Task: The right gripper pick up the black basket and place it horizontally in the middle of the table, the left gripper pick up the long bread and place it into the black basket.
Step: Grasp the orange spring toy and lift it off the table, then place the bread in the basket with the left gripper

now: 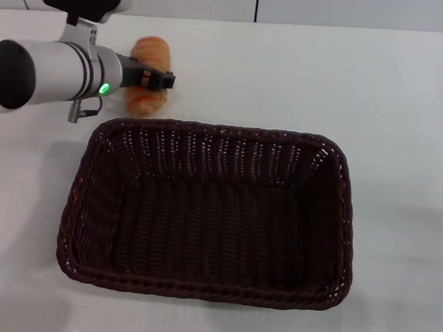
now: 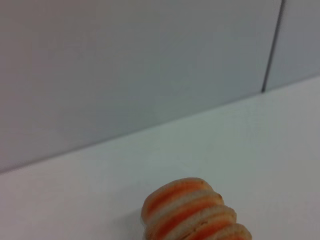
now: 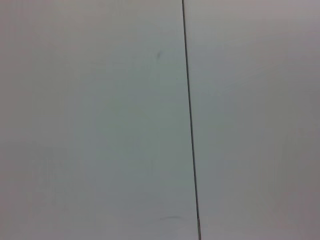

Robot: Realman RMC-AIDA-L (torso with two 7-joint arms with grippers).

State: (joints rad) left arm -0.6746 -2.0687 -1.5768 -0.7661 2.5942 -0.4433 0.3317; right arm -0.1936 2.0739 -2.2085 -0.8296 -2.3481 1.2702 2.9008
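Note:
The black basket (image 1: 208, 129) lies lengthwise across the middle of the white table (image 1: 398, 106), empty inside. The long bread (image 1: 151, 51), orange with pale stripes, lies on the table just beyond the basket's far left corner. My left gripper (image 1: 155, 79) reaches in from the left and sits right over the middle of the bread, covering part of it. In the left wrist view, one end of the bread (image 2: 192, 212) rests on the table below the camera. The right gripper is out of view; its wrist view shows only a wall.
A grey wall (image 2: 125, 75) with a vertical seam runs along the table's far edge, close behind the bread. Bare tabletop lies to the right of the basket and beyond it.

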